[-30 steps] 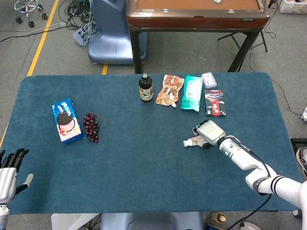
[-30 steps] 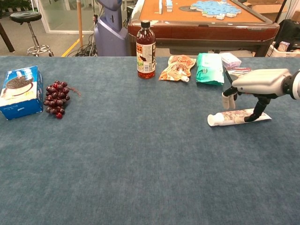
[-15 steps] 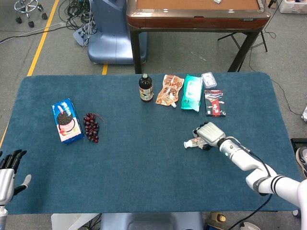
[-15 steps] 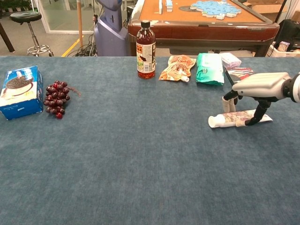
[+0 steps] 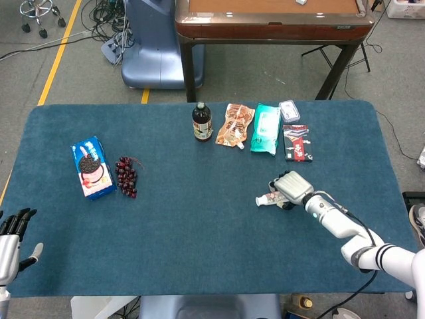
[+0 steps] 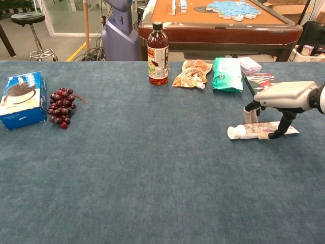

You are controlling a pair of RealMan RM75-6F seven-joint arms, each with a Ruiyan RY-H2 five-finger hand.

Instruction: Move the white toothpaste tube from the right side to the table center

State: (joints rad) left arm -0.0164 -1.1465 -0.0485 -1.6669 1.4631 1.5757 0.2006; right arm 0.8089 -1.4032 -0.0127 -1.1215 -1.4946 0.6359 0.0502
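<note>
The white toothpaste tube [image 6: 259, 131] lies flat on the desk's [image 6: 152, 178] right side. The right hand [image 6: 282, 96] arches over it, fingers [image 6: 281, 129] clasping the tube. The left hand [image 5: 10, 239] hangs at the desk's near-left edge, fingers spread and released.

Grey floor [image 5: 279, 73], wooden table [image 5: 272, 20], perhaps stool [image 5: 36, 12].

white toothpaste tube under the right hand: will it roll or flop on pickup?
The white toothpaste tube lies flat on the blue cloth table, so rolling seems unlikely. Its body looks soft and may sag beyond the right hand. The capped end probably stays stiffer.
</note>
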